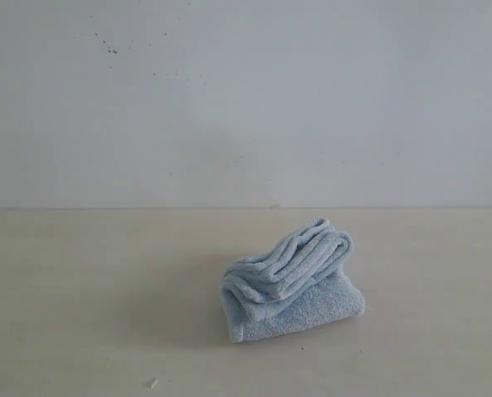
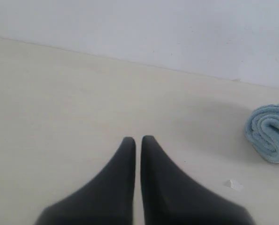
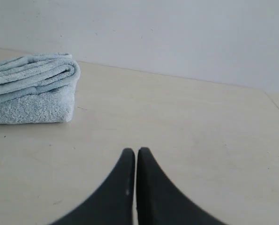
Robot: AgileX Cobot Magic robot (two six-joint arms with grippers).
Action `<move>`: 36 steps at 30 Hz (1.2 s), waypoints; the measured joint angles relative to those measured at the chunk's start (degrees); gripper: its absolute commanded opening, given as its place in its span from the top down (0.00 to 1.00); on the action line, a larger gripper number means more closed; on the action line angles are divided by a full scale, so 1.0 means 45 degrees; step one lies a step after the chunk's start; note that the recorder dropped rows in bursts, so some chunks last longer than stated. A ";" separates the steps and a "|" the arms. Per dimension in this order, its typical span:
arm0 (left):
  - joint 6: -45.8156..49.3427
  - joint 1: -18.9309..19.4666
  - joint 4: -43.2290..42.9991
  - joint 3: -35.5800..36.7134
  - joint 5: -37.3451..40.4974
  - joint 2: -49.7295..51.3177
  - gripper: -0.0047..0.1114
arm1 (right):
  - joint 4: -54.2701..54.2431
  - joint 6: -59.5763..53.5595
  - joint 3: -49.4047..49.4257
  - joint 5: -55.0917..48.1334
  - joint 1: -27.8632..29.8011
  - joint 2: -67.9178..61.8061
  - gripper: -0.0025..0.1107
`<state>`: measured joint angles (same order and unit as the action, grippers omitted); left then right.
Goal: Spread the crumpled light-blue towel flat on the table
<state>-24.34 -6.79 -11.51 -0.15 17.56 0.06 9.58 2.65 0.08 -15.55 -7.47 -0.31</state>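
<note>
The light-blue towel (image 1: 291, 281) lies bunched and folded in a thick bundle on the beige table (image 1: 88, 281), a little right of the middle. Neither arm shows in the exterior view. In the left wrist view my left gripper (image 2: 138, 139) is shut with nothing in it, hovering over bare table, and the towel (image 2: 270, 133) sits well off to one side. My right gripper (image 3: 135, 151) is likewise shut and empty above bare table, with the towel (image 3: 31, 89) some way off.
A white wall (image 1: 246, 99) rises behind the table's far edge. A small white scrap (image 1: 152, 383) lies on the table near the front, also seen as a white scrap (image 2: 234, 184) in the left wrist view.
</note>
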 measured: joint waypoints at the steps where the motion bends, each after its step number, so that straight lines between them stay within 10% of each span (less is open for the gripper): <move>1: 0.0000 0.0000 0.0000 0.0000 0.0000 0.0000 0.92 | 0.0000 0.0000 0.0000 0.0000 0.0000 0.0000 0.97; 19: 0.0000 0.0000 0.0000 0.0000 0.0000 0.0000 0.92 | -0.0159 0.0111 0.0000 0.2127 0.0000 0.0000 0.97; 36: 0.0000 0.0000 0.0000 0.0000 0.0000 0.0000 0.92 | -0.2358 1.0012 -0.1950 1.2032 0.0000 0.0060 0.97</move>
<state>-24.34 -6.79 -11.51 -0.15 17.56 0.06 -1.03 47.71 -8.70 38.60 -7.47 -0.04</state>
